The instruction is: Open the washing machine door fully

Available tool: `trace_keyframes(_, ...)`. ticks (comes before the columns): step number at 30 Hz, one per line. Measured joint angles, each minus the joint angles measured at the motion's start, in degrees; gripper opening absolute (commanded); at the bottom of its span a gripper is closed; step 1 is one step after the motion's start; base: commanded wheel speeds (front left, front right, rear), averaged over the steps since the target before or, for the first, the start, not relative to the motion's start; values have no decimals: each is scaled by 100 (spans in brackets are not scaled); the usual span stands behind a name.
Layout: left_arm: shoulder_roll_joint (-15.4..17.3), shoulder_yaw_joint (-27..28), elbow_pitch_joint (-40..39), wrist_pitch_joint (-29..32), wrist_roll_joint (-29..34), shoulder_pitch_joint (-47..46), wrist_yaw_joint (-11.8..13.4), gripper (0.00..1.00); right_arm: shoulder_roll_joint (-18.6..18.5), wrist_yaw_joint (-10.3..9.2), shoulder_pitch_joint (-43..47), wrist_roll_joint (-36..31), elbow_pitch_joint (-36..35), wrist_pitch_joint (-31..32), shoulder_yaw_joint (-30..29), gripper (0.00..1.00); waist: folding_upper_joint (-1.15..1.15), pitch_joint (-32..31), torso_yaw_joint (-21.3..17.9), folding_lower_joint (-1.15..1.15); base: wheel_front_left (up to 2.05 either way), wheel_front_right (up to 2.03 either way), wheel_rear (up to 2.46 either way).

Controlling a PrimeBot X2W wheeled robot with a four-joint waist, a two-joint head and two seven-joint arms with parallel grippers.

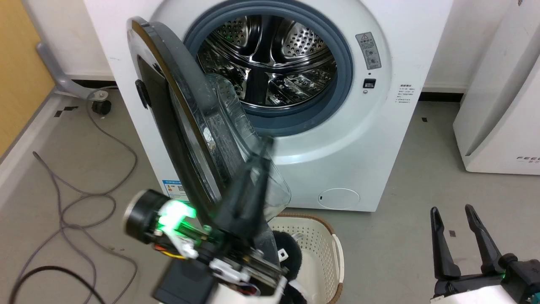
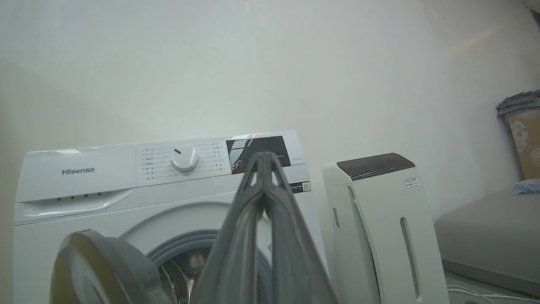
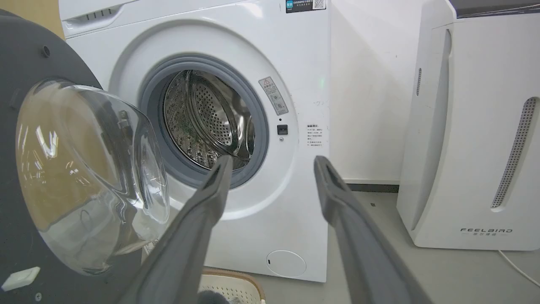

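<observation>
Here, on the floor [image 1: 400, 253] to the left of the left end effector [image 1: 264, 143], grey cables [image 1: 84, 198] lie in loose loops. The left end effector points up and forward, its 2 dark fingers pressed together with nothing between them, and a green light [image 1: 175, 211] glows near its wrist. In the head view its tip is in front of the glass bowl [image 1: 236, 122] of the washing machine door [image 1: 162, 126], but I cannot tell if it touches the glass. The door stands swung out at the left side of the washing machine [image 1: 379, 139], its black outer face to the left of the fingers and the bowl bulging to the right. Beyond the fingertips, the steel drum [image 1: 270, 59] is uncovered inside the grey rubber ring [image 1: 344, 71]. Just to the right of the left wrist, a pale perforated laundry basket [image 1: 316, 245] stands on the floor below the door. Between the 2 end effectors, low on the machine front, is the small round white filter cap [image 1: 338, 198]. The right end effector [image 1: 452, 210] is low and well apart from the door, its fingers spread wide and empty. Beyond it, to its right, stands a white air purifier [image 1: 498, 105].
</observation>
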Motion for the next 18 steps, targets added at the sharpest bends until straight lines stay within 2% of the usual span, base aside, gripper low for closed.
trace_keyframes(7, 0, -737, 102, 0, 96, 169, -216, 0, 0, 0, 0, -1, 4, 0, 10, 100, 0, -15, 86, 0, 0, 0, 0)
trace_keyframes(18, -4, -1570, 626, 0, 46, 531, -257, 0, 1, 0, 1, -2, 31, 0, 5, 100, 0, 43, 249, 0, 0, 0, 0)
